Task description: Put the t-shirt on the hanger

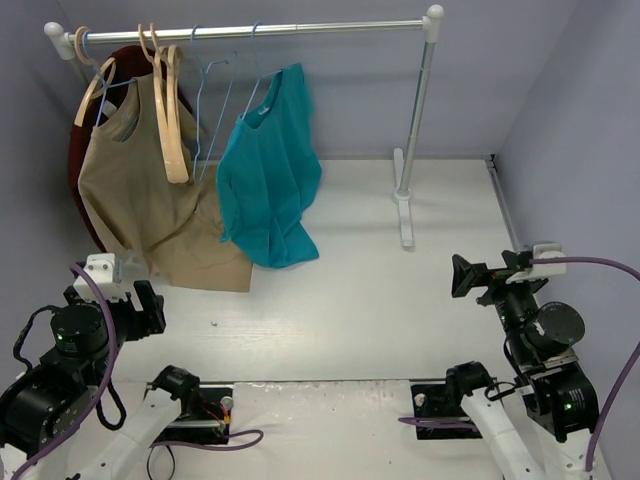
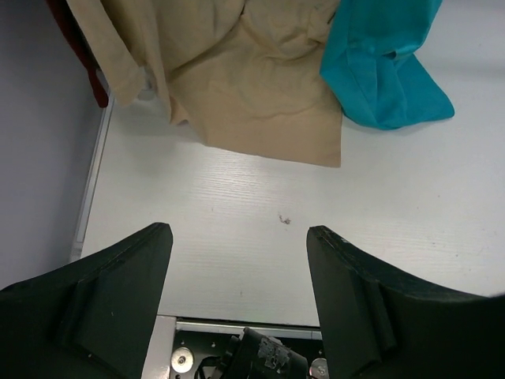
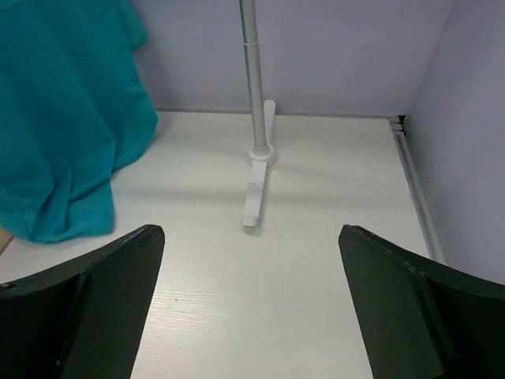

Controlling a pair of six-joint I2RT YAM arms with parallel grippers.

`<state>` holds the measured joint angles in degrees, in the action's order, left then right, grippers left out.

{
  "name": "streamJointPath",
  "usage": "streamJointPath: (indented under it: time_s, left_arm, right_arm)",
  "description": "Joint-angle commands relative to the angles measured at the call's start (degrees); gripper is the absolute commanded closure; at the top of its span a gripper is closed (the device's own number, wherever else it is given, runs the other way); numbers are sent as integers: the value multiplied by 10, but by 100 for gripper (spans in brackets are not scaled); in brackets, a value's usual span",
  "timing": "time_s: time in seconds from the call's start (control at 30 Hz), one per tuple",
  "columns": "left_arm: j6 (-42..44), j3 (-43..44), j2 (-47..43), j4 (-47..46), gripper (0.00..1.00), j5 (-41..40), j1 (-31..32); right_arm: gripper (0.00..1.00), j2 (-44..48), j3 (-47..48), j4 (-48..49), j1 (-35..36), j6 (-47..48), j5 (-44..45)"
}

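The teal t-shirt (image 1: 268,180) hangs from the rail on a thin light-blue wire hanger (image 1: 254,92), whose hook goes over the bar. The shirt's lower end rests crumpled on the table (image 2: 387,75) (image 3: 63,118). My left gripper (image 1: 150,305) (image 2: 238,230) stands open at the near left, well short of the clothes, with only bare table between its fingers. Over at the near right my right gripper (image 1: 465,275) (image 3: 251,229) is open too, with nothing in it, pointing toward the rack's post.
A tan sleeveless top (image 1: 140,190) hangs left of the t-shirt on a blue wire hanger (image 1: 172,110), its hem spread on the table (image 2: 260,103). Bare blue wire hangers (image 1: 205,110) hang between them. The rail (image 1: 330,28), its post (image 1: 418,110) and foot (image 3: 254,193) stand at the back right.
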<state>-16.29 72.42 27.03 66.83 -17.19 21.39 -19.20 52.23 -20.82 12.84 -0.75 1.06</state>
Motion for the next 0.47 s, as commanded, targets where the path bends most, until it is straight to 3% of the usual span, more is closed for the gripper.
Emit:
streamJointPath:
  time_s: [0.0,0.43]
  left_arm:
    - [-31,-15,-10,-8,31,-16,1]
    - [-52,4,-21,36,31,-21,1]
  right_arm:
    - [0,4,33,19,3,-25,39]
    - [0,9,47,5,10,-35,31]
